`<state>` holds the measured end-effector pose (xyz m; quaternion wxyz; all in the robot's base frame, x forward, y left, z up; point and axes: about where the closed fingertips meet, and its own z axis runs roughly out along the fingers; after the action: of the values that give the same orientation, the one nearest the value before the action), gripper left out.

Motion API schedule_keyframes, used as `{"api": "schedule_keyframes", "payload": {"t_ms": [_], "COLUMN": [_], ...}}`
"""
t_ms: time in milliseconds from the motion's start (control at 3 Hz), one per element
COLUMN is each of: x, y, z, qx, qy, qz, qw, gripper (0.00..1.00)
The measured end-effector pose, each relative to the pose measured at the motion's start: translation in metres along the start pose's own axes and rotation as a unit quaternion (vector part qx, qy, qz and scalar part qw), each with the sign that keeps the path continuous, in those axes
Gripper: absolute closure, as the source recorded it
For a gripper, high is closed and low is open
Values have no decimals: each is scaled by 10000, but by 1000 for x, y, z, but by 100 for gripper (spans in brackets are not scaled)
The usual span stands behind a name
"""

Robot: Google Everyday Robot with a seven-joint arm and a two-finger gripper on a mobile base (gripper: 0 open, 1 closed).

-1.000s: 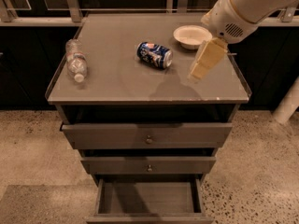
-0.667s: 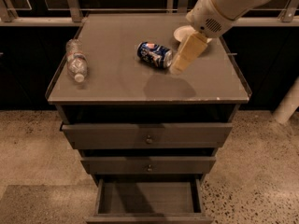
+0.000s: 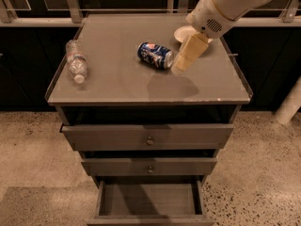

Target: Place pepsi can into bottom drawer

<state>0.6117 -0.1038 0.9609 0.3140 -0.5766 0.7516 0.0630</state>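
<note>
- Your gripper [image 3: 178, 68], the tan claw on the white arm, hangs over the grey cabinet top [image 3: 117, 86], tip showing by the small dark-blue metal pepsi can [image 3: 155, 55] at the can's 4 o'clock end. Touching or apart: can't tell. Claw apart or together: can't tell either.
- Can lies on its side, a bit right of centre on the top. Clear plastic water bottle [image 3: 75, 65] is well apart at its 9 o'clock, and the white round bowl [image 3: 184, 32] is near at 1 o'clock.
- Long axis runs approx 10-to-4 o'clock, with the silver end toward the claw.
- Handling, my read: thin metal, smooth, slippery, and it'll roll sideways toward 1 or 7 o'clock if nudged. Weight unknown, prob light. Dents if squeezed hard.
- Take it across the mid-body, jaws square to the long axis, not on the ends.
- Grey-brown bottom drawer [image 3: 148, 199] stands pulled open at 6 o'clock, floor bare.
</note>
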Motion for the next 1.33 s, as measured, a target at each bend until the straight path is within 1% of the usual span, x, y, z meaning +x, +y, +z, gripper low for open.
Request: {"api": "schedule_keyframes", "payload": {"t_ms": [333,667,1000,1333], "x": [-11,-22,-29,-26], "y": [-17,-36,-52,-62], "z": [32,72,105,136], "qx": [-215,-439,-593,-731], "qy": [-285,-490,-600,-628], "qz": [5,8,91,257], "qw": [9994,9978,9964,9950], "gripper": [0,0,0,0]}}
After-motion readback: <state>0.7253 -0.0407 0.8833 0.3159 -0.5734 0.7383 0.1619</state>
